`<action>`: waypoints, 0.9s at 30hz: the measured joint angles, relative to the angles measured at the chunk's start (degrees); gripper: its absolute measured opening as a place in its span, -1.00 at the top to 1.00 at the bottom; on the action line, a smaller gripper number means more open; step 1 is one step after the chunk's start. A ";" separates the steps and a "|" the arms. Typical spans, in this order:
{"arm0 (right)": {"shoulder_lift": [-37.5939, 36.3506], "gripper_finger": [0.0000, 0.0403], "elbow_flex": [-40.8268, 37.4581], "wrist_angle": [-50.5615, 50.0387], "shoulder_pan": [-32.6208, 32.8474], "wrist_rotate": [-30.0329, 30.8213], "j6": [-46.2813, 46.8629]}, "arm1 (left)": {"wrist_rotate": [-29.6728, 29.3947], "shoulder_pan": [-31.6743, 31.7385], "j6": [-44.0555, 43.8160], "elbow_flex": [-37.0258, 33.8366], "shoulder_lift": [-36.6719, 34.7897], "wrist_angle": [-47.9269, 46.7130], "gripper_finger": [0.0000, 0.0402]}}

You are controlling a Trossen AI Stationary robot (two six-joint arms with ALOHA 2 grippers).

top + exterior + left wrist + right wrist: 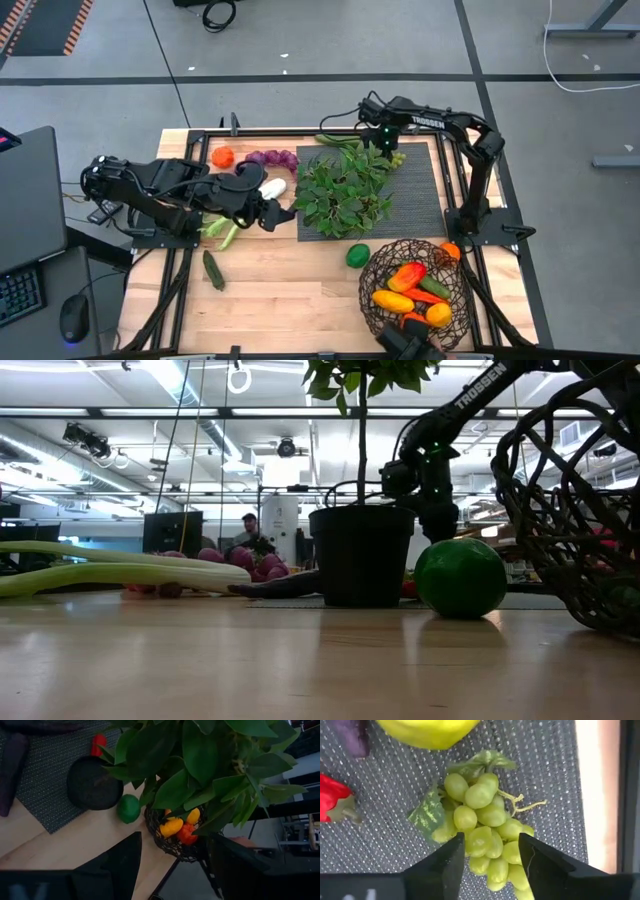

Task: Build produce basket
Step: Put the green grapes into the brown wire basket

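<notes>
Green grapes on black mat sit between right claw fingers, claw open around bunch. Left claw open, empty, near leek.

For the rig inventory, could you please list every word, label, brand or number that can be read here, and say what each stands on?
"TROSSEN": white letters on the right arm in the low view.
"TROSSEN": also on that arm in the high view, small but just legible.
Keyboard at the table's left edge: key markings too small to read.
Nothing readable on the produce, the basket, the black mat or the plant pot.
</notes>
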 joint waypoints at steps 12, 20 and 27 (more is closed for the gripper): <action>0.00 0.82 0.00 4.30 -0.73 -1.02 0.85 | -0.01 0.00 -0.04 0.01 0.00 -1.67 -0.15; 0.00 0.95 0.78 0.92 -0.84 1.09 0.98 | 0.02 -0.01 0.04 0.01 0.00 -2.20 -0.15; 0.00 0.97 6.38 -6.48 -0.86 1.19 2.78 | 0.02 0.11 2.80 0.01 0.00 -2.31 -0.15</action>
